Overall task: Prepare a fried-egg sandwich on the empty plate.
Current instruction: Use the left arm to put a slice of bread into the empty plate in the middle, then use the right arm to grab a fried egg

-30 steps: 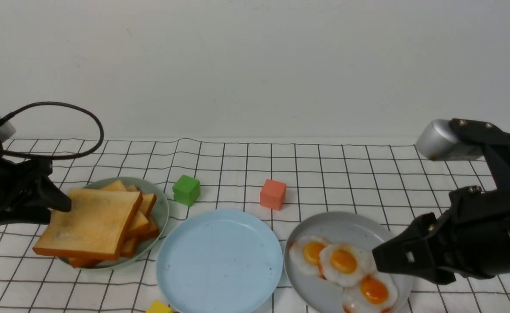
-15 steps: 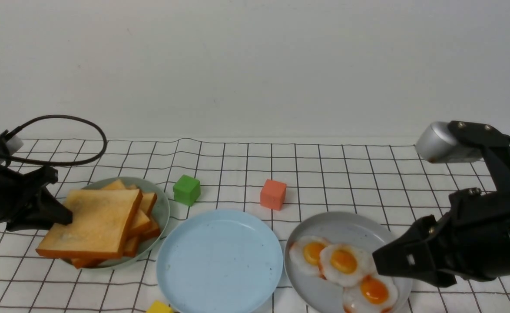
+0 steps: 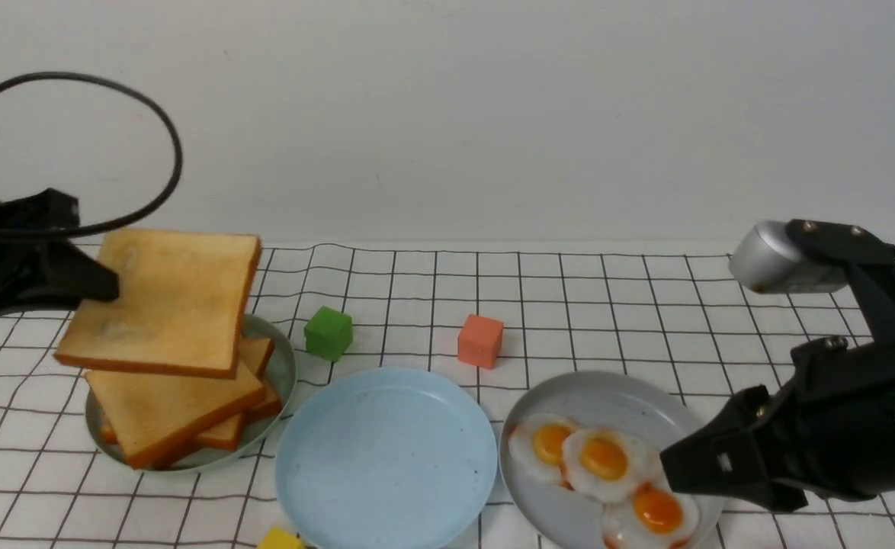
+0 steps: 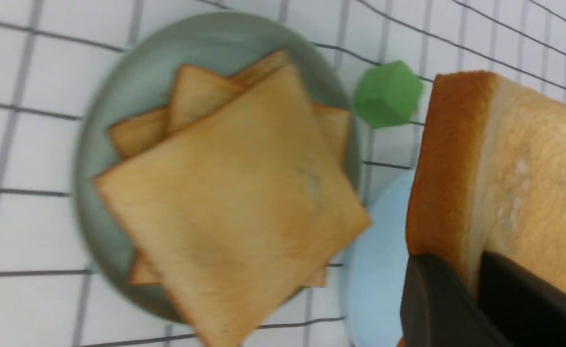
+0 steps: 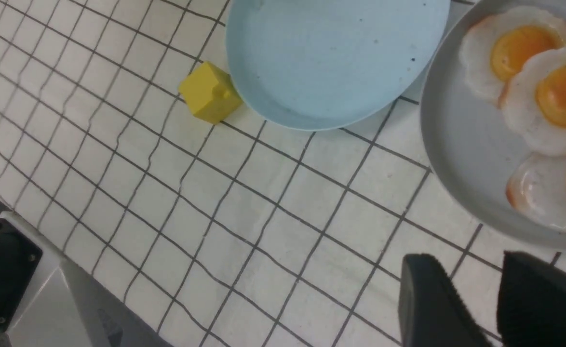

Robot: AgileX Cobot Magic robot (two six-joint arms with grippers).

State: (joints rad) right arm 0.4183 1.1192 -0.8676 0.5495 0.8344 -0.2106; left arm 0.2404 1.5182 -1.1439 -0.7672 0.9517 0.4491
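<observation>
The left jaws are clamped on one edge of a toast slice (image 3: 165, 301), which hangs roughly level in the air above the pile of toast (image 3: 181, 415) on the pale green plate (image 3: 283, 374), at about 8 o'clock on the worktop (image 3: 646, 305). The empty plate (image 3: 386, 457), light blue and bare, sits at 6 o'clock, so no part of the fried-egg sandwich is laid yet. The step in hand looks to be carrying this first slice to it. To do that well, the slice should travel to the right high enough to clear both rims, stay flat, come down centred in the blue plate, and be let go only once it rests there, since a one-edge grip invites sagging or a skewed drop. The right jaws stand slightly apart with nothing between them, near the 4 o'clock rim of the grey plate (image 3: 615, 396). By count there are three plates, three fried eggs (image 3: 602, 457) overlapping on the grey one, one held slice, at least three more in the pile though overlap hides the total, and three cubes: green (image 3: 328, 332), orange-red (image 3: 480, 341) and yellow (image 3: 280, 540).
</observation>
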